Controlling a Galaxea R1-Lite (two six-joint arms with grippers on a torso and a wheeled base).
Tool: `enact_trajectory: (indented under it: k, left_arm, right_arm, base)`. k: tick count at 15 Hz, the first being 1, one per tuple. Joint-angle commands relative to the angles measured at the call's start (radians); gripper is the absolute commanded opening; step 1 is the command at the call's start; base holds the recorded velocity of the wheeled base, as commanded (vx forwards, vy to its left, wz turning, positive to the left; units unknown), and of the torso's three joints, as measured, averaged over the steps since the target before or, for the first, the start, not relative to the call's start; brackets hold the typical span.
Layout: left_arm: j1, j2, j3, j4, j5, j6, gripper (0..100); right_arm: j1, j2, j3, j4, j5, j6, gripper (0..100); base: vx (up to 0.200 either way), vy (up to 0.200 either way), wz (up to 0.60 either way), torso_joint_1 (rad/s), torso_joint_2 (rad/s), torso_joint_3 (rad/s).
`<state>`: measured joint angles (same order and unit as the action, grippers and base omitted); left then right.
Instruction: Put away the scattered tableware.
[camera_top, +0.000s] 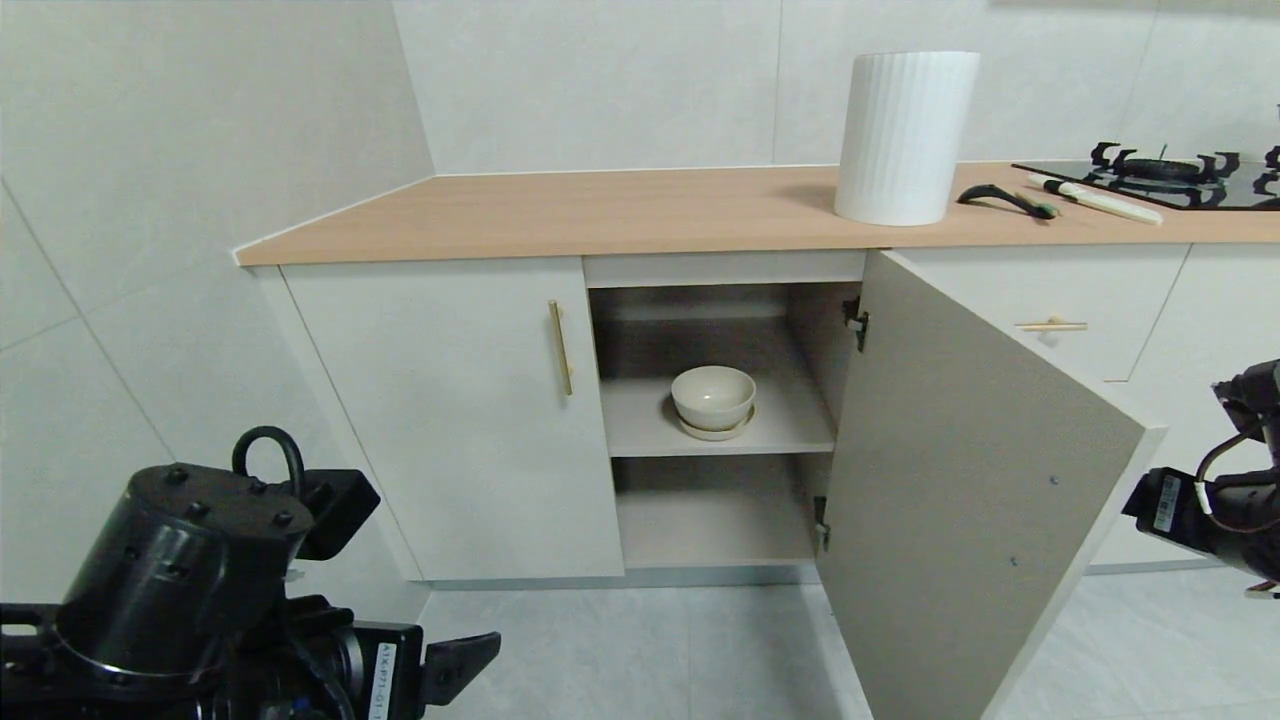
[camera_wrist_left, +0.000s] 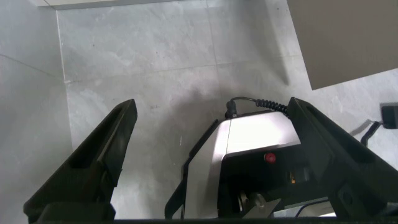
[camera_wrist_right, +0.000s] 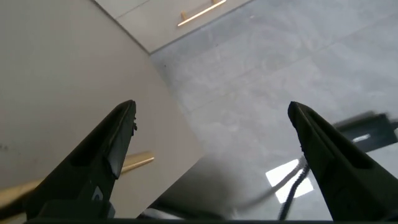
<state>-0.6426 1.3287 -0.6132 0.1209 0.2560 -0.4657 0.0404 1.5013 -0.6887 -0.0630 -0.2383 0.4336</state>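
A cream bowl (camera_top: 712, 396) sits on a small plate (camera_top: 716, 430) on the middle shelf (camera_top: 790, 425) of the open cabinet. On the counter lie a black-handled utensil (camera_top: 1003, 198) and a light-handled knife (camera_top: 1098, 199). My left arm (camera_top: 200, 590) hangs low at the left, over the floor; its gripper (camera_wrist_left: 212, 106) is open and holds nothing. My right arm (camera_top: 1230, 500) is just right of the open cabinet door (camera_top: 960, 480). The right gripper (camera_wrist_right: 211, 107) is open and empty, close to the door (camera_wrist_right: 62, 81) and its gold handle (camera_wrist_right: 134, 163).
A tall white ribbed container (camera_top: 905, 135) stands on the wooden counter (camera_top: 600, 210), with a black gas hob (camera_top: 1170, 180) at the far right. The left cabinet door (camera_top: 450, 420) is closed. The open door swings out toward my right side. Grey tiled floor (camera_top: 650, 650) lies below.
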Motion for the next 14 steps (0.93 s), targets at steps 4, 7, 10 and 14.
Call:
enact_trajectory:
  k: [4, 7, 10, 14]
  left_arm:
    - [0.0, -0.003, 0.0, 0.0, 0.0, -0.001, 100]
    - [0.0, -0.003, 0.0, 0.0, 0.0, 0.001, 100]
    - [-0.003, -0.002, -0.002, 0.0, 0.0, 0.001, 100]
    - [-0.005, -0.005, -0.002, 0.0, 0.002, -0.001, 100]
  right_arm:
    - [0.095, 0.033, 0.003, -0.001, 0.004, 0.071, 100]
    - [0.162, 0.047, 0.002, -0.003, 0.004, 0.131, 100]
    - [0.216, 0.062, 0.002, -0.005, 0.004, 0.168, 100]
    - [0.292, 0.063, 0.029, -0.055, 0.008, 0.203, 100]
  base:
    - [0.0, 0.0, 0.0, 0.0, 0.0, 0.0]
    - [0.0, 0.0, 0.0, 0.0, 0.0, 0.0]
    - [0.0, 0.0, 0.0, 0.0, 0.0, 0.0]
    - [0.0, 0.0, 0.0, 0.0, 0.0, 0.0]
